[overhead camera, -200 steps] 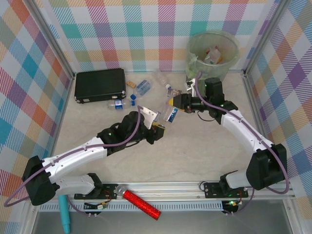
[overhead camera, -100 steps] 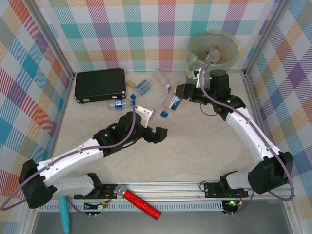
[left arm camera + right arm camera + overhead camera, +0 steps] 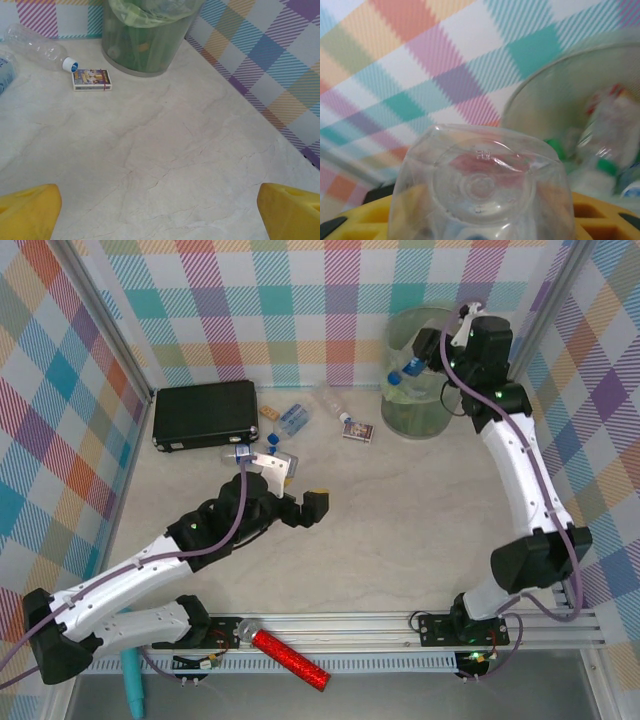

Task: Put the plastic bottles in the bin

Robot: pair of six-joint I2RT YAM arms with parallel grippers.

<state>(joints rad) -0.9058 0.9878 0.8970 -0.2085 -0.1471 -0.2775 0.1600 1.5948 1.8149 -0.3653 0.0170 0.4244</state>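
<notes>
Lifted from the table [image 3: 400,520], the right gripper [image 3: 418,358] now holds its bottle [image 3: 406,370] clamped over the bin [image 3: 412,418] rim; centre it inside before releasing. Nearby, the left gripper [image 3: 295,484] gapes open, empty.

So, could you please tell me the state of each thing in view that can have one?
Bin, upright, lined, bottles inside.
Left gripper, jaws wide open, empty.
Right gripper, jaws shut on the held bottle, up at the bin's rim.
Loose clear bottle, on its side, capped.
Blue-labelled bottle, on its side.
Printed box, flat, closed.
Black case, flat, closed.
</notes>
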